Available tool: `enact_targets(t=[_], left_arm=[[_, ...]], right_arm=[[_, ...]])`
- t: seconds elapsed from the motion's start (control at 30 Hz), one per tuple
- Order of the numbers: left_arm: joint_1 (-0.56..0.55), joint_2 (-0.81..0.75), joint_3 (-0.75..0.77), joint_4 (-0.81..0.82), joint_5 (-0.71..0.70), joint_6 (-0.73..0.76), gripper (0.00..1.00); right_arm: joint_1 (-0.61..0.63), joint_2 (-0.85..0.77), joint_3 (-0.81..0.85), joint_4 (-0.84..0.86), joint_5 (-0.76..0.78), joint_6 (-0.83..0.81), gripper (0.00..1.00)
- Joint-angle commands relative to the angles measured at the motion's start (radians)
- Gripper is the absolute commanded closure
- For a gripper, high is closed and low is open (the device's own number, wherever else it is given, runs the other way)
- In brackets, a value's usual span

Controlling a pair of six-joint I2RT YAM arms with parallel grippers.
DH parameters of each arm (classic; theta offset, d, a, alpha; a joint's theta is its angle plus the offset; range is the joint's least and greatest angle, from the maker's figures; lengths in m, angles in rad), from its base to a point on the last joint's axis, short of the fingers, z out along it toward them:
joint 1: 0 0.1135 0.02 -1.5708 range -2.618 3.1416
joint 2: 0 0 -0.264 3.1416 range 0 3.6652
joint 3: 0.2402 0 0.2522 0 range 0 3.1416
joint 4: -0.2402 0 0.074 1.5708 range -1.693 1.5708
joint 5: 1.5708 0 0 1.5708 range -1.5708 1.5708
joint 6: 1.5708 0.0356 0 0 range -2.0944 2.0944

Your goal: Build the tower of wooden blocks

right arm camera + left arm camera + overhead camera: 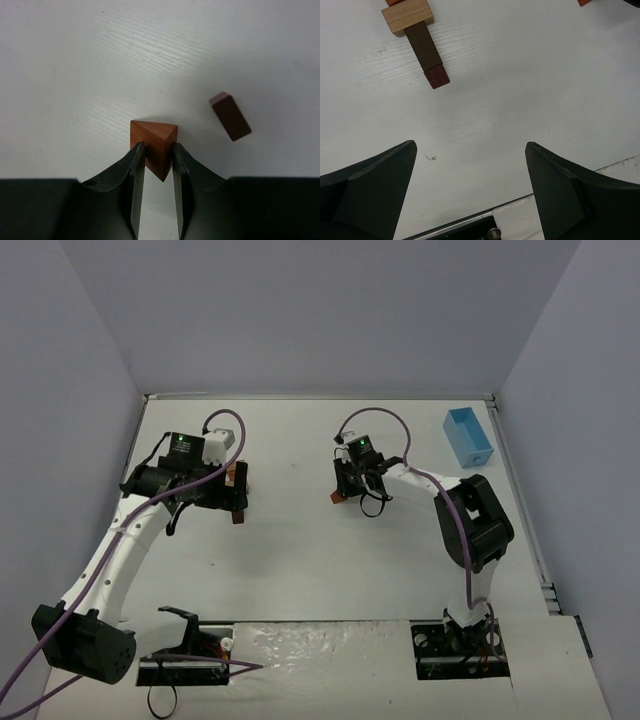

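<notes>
The wood block tower shows in the left wrist view as a narrow line of four blocks: orange-brown, tan (407, 16), dark brown (423, 45) and reddish-brown (436, 78). My left gripper (470, 147) hangs open just short of it, with only bare table between the fingers. The right gripper (158, 150) is shut on a reddish-brown wedge (153, 136) that rests on the table, one finger pressed against each side. A second reddish-brown block (230, 116) lies loose to the wedge's right. From above, the right gripper (343, 492) is at mid-table and the left gripper (236, 498) is further left.
A light blue box (469, 435) stands at the back right, near the table's edge. Grey walls close in the table on three sides. Both arm bases sit at the near edge.
</notes>
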Motion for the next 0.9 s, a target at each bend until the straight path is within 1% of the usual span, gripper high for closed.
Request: enact_targets(t=[0.0, 0.13, 0.2, 0.3, 0.43, 0.57, 0.63, 0.87], left_arm=[[-0.021, -0.033, 0.005, 0.027, 0.066, 0.058, 0.12], [-0.07, -0.028, -0.012, 0.04, 0.067, 0.091, 0.12], [-0.11, -0.018, -0.027, 0.056, 0.069, 0.098, 0.12], [-0.14, -0.008, -0.054, 0.088, 0.064, 0.091, 0.12], [-0.162, -0.009, -0.078, 0.178, 0.057, 0.053, 0.12], [-0.188, 0.024, -0.08, 0.27, 0.054, 0.041, 0.12], [-0.211, 0.07, -0.075, 0.317, 0.045, 0.057, 0.12], [-0.306, 0.296, 0.033, 0.37, 0.046, 0.211, 0.12]], right_arm=[[0.071, 0.002, 0.034, 0.02, -0.088, -0.107, 0.85], [0.112, 0.019, 0.04, 0.017, -0.139, -0.144, 0.84], [0.129, 0.023, 0.043, 0.014, -0.164, -0.162, 0.72], [0.138, 0.002, 0.052, 0.011, -0.159, -0.163, 0.55], [0.125, -0.1, 0.055, -0.017, -0.086, -0.156, 0.29], [0.073, -0.261, 0.021, -0.052, -0.016, -0.133, 0.15], [0.026, -0.372, -0.037, -0.074, 0.006, -0.104, 0.11], [-0.043, -0.697, -0.262, -0.12, 0.194, 0.006, 0.05]])
